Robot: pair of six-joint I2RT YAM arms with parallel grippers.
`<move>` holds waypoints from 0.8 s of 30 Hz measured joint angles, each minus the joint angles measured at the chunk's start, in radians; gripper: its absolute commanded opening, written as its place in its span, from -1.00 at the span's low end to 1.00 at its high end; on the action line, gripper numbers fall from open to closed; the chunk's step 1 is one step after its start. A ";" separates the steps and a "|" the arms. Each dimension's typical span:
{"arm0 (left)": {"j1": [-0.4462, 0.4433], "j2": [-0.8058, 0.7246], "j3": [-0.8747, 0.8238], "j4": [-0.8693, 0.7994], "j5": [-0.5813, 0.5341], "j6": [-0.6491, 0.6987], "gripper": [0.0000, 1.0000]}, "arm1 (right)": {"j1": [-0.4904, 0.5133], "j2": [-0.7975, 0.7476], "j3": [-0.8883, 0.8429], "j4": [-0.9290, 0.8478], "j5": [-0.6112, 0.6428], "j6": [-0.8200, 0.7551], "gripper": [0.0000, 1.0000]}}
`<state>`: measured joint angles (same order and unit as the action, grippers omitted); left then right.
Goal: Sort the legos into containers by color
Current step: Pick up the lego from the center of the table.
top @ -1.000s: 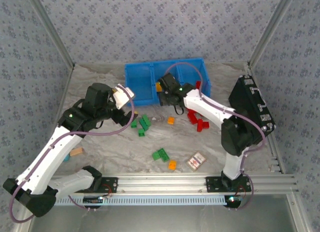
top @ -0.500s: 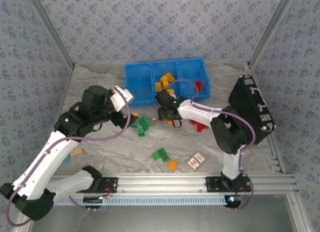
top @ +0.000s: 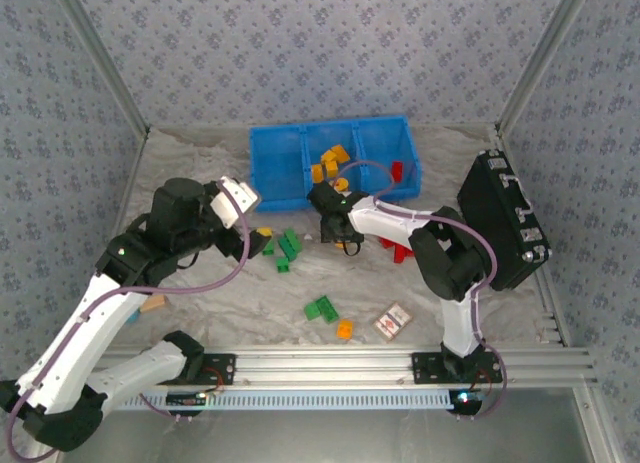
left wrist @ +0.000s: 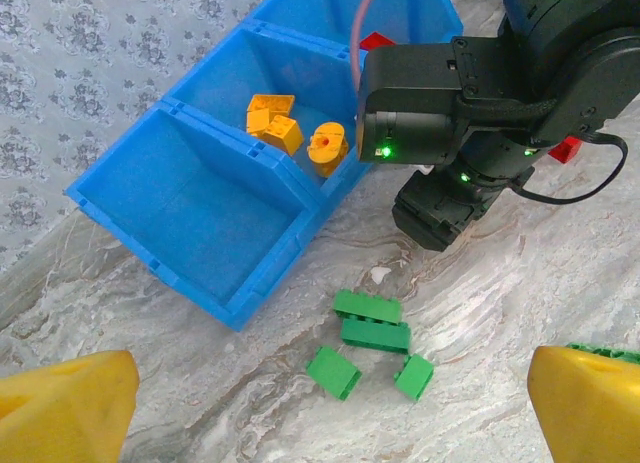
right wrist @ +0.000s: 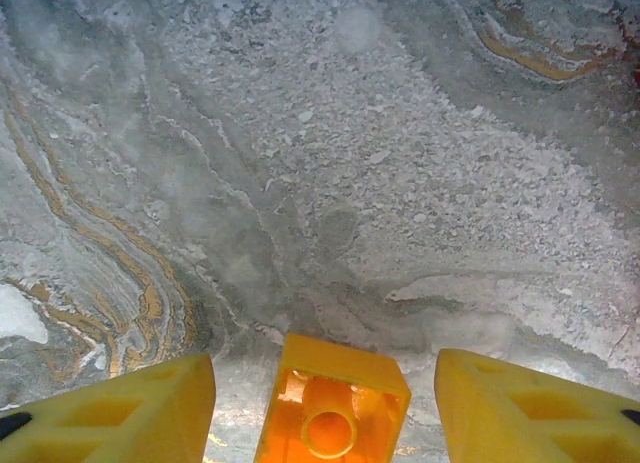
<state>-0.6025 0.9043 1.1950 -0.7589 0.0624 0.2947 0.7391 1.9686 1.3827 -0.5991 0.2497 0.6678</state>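
The blue containers bin [top: 278,169] stands at the back; its middle compartment holds orange legos [top: 330,165] and its right one a red lego [top: 397,170]. My right gripper [top: 337,233] is low on the table in front of the bin. Its fingers [right wrist: 120,413] stand open on either side of an orange lego [right wrist: 333,403], with a gap on each side. My left gripper [left wrist: 325,413] hangs wide open above several green legos [left wrist: 372,323], holding nothing. In the left wrist view, the bin's [left wrist: 190,203] left compartment is bare.
Red legos [top: 395,248] lie right of my right gripper. Two green legos [top: 321,309], an orange one [top: 345,330] and a red-and-white card [top: 393,321] lie near the front. A black case [top: 505,218] stands at the right, a wooden block [top: 152,303] at the left.
My right gripper has come away from the bin down to the table and now straddles an orange lego. My left arm has drawn back slightly to the left.
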 measured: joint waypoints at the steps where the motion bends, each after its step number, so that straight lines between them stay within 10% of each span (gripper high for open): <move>1: 0.000 0.000 -0.002 0.000 0.000 0.000 1.00 | 0.000 0.000 -0.002 0.001 0.000 0.003 0.13; 24: 0.000 -0.001 -0.001 -0.001 -0.027 0.011 1.00 | -0.004 0.008 -0.041 0.000 -0.021 -0.029 -0.34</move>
<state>-0.6025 0.9031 1.1942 -0.7597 0.0353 0.3058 0.7353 1.9766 1.3418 -0.5987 0.2283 0.6388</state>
